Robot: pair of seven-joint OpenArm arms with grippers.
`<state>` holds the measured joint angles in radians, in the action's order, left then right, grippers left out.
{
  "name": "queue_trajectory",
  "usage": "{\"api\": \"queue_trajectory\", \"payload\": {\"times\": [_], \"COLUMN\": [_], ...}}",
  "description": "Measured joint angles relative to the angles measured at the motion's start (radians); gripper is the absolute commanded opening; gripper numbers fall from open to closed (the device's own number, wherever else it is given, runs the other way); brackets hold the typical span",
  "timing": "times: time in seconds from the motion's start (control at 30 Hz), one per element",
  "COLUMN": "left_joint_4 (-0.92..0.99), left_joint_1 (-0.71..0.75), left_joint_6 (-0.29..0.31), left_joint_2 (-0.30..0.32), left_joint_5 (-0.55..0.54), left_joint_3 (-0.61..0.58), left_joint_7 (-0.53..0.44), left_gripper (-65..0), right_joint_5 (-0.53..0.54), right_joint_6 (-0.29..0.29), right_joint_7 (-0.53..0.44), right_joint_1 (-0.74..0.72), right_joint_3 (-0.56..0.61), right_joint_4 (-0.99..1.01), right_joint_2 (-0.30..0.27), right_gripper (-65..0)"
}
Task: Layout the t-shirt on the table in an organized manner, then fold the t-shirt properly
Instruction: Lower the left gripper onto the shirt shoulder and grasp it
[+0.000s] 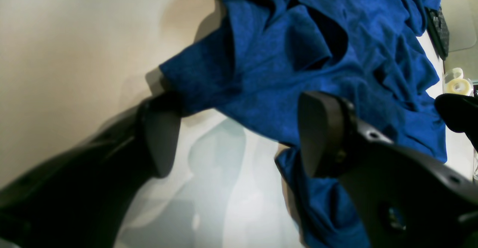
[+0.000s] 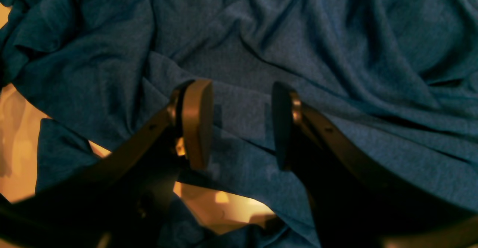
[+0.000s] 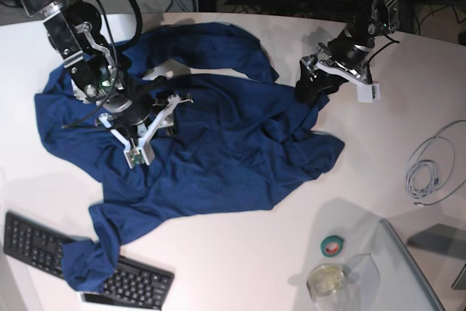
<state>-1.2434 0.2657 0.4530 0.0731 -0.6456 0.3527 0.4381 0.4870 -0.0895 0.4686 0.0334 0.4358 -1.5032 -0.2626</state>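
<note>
The t-shirt (image 3: 218, 143) lies crumpled on the table (image 3: 240, 267), spread over the left and middle part of it, with many folds and wrinkles; one corner of the dark blue cloth hangs over the keyboard (image 3: 138, 285) at the near left edge, and another part reaches toward the far side of the table. In the base view the right gripper (image 3: 156, 111) is low over the middle of the shirt, on the left side of the scene; in the right wrist view its two fingers (image 2: 196, 123) stand apart with wrinkled cloth visible between them, and nothing is pinched there. The left gripper (image 3: 314, 85) is at the far right edge of the shirt; in the left wrist view its fingers (image 1: 321, 136) are spread wide, one on each side of a shirt edge (image 1: 239, 102), and they do not press together on the cloth. On the bare table to the right lies a coiled grey cable (image 3: 429, 169); near the front there is a roll of green tape (image 3: 333, 245) and, just beside it, a clear tape roll (image 3: 328, 280).
</note>
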Motion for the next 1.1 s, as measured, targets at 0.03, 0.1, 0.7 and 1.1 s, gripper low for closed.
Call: {"api": "queue_trajectory", "payload": {"times": [0.03, 0.1, 0.7, 1.1], "left_joint_4": [0.000, 0.001, -0.053, -0.043], "left_joint_1": [0.000, 0.003, 0.047, -0.055], "left_joint_6": [-0.006, -0.010, -0.137, -0.173], "left_joint_2": [0.000, 0.000, -0.001, 0.007], "left_joint_5": [0.005, 0.010, 0.012, 0.033], "left_joint_3": [0.000, 0.002, 0.038, -0.120], "left_joint_7": [0.002, 0.015, 0.040, 0.056], "left_gripper": [-31.3, -42.6, -65.0, -65.0], "right_joint_5": [0.000, 0.000, 0.000, -0.001], "right_joint_6": [0.000, 0.000, 0.000, 0.000], "right_joint_7": [0.000, 0.000, 0.000, 0.000], "right_joint_1": [0.000, 0.000, 0.000, 0.000], "right_joint_3": [0.000, 0.000, 0.000, 0.000], "right_joint_4": [0.000, 0.002, 0.005, 0.005], "right_joint_2": [0.000, 0.000, -0.003, 0.000], "right_gripper": [-41.3, -41.3, -41.3, -41.3]}}
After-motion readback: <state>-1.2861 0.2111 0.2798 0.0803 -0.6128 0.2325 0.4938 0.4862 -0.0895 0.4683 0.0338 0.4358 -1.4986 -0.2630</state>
